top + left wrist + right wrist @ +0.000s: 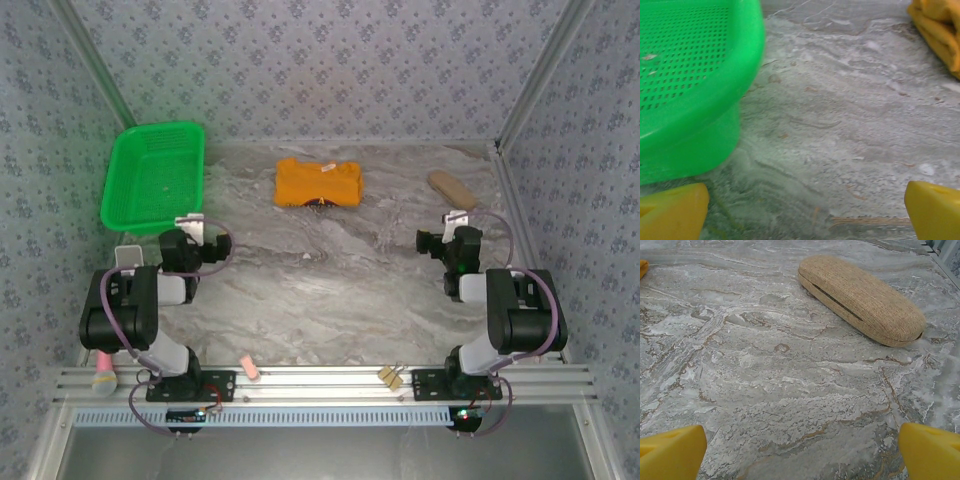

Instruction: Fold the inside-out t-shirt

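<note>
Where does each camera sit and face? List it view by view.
Top external: above and behind the arms, looking down on the grey marbled table; left hand and right hand open.
Left wrist: low, facing the green perforated plastic basket; yellow fingertips show.
Right wrist: low, facing the tan woven oblong case; yellow fingertips show.
Shared: both wrist views catch an edge of the orange-yellow cotton t-shirt.
</note>
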Tool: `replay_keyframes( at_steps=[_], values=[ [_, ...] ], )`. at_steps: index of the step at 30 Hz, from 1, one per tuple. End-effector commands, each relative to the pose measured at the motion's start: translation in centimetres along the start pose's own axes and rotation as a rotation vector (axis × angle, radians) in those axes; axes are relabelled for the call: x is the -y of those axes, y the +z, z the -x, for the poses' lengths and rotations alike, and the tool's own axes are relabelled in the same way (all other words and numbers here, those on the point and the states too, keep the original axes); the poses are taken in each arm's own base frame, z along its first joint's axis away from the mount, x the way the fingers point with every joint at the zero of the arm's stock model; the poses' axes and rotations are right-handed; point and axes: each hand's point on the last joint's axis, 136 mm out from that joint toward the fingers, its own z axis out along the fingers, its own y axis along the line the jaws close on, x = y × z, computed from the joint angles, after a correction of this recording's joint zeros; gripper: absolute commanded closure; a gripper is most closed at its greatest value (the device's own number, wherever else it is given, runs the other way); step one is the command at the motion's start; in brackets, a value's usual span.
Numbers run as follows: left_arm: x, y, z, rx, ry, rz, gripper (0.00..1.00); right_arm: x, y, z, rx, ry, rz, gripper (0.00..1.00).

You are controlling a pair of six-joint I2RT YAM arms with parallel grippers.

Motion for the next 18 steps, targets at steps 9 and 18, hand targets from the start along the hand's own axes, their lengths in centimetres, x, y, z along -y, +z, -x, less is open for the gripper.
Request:
replay_keyframes(
  at_steps=[9, 18],
  values=[
    [-0.24, 0.14, 1.97, 0.054, -0.024, 0.003, 0.0, 0.1, 0.19, 1.36, 0.037, 0.011, -0.001, 0.0],
    [-0.25, 0.15, 2.0, 0.054, -0.024, 0.004, 0.0, 0.29, 0.11, 1.29, 0.039, 0.014, -0.011, 0.0]
  ],
)
